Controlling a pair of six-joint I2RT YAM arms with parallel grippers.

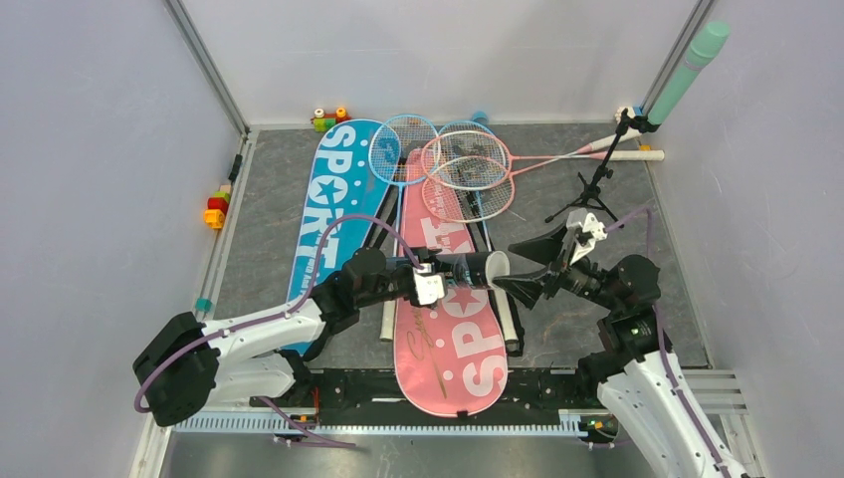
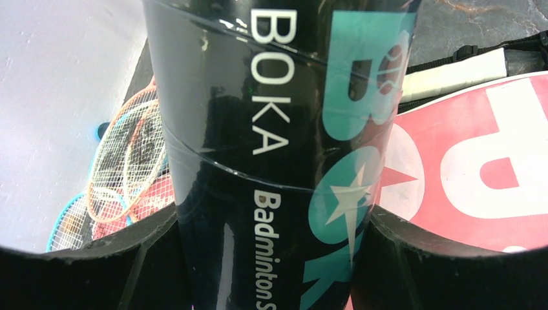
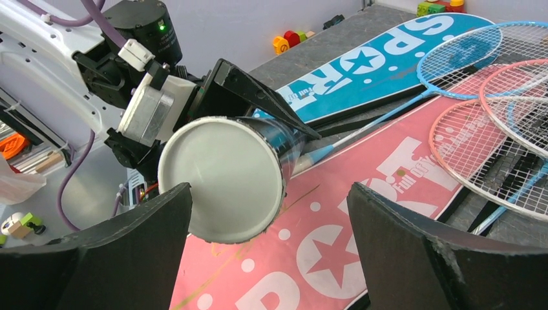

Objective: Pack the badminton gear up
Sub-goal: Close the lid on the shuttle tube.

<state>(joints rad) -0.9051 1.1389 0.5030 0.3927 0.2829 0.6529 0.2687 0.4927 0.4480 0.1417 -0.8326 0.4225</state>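
Grey counter (image 1: 279, 199): left fingers (image 2: 84, 271) clamp the glossy black cylindrical tube (image 1: 468, 267) level above the long pink "SPORT" bag (image 1: 448, 349); right fingers (image 3: 129, 258) gape wide at its white-capped end, gripping nothing. Best held steady.

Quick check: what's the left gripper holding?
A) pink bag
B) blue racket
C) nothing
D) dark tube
D: the left gripper is clamped on the tube, with a finger against each side in the left wrist view, holding it over the pink bag.
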